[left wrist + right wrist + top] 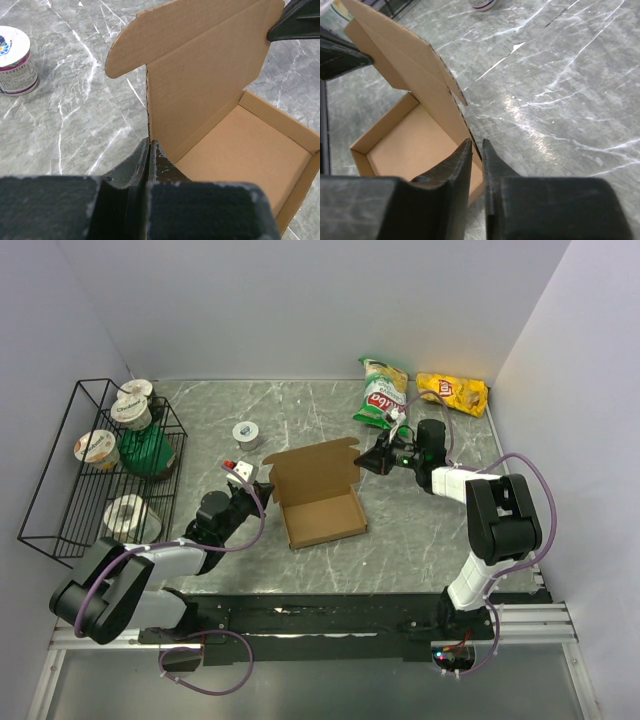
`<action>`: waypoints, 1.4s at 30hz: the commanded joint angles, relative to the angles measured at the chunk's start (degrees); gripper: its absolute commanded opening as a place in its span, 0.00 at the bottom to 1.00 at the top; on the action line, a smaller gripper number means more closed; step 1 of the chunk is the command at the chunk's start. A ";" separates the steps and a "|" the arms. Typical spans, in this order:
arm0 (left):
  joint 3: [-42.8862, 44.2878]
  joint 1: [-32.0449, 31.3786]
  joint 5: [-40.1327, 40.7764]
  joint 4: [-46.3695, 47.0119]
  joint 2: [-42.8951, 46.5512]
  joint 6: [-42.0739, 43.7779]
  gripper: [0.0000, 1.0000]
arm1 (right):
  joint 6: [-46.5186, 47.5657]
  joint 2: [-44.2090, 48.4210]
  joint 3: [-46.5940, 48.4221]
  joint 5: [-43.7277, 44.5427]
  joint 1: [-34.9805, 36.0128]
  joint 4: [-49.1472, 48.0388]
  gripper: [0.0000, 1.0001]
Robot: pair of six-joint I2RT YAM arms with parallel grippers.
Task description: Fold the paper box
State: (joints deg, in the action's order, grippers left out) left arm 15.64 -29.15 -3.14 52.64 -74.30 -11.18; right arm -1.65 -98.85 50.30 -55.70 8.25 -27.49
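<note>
Top external shows the paper box (320, 510) lid upright (tray walls look formed), left gripper (264, 483) pinching its cardboard and right gripper (368, 458) closing on it; next, lower the lid together.

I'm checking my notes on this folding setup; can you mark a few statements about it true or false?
The paper box rests on the table: true.
Its lid is folded shut: false; the lid stands raised.
The left pincer is shut on a box edge: true.
A snack bag lies inside the box: false; the box is empty, and the yellow snack bag lies near the far wall.
</note>
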 commanded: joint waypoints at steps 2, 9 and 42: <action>1.15 -0.65 -0.73 2.38 -0.23 0.81 0.01 | -0.81 2.69 -1.17 -1.95 0.27 -4.06 0.15; 1.67 -1.53 1.20 1.94 -0.67 -0.07 0.01 | -0.90 7.52 -6.53 2.60 2.90 -6.26 0.07; -2.27 -17.52 24.67 -0.26 0.21 -11.49 0.01 | 4.73 21.77 -28.86 82.22 44.73 -27.62 0.01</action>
State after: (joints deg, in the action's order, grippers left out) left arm 14.90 -42.35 24.88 52.95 -74.26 -17.30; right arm 3.46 -77.19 22.44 23.77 47.75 -46.87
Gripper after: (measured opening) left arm 0.043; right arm 0.019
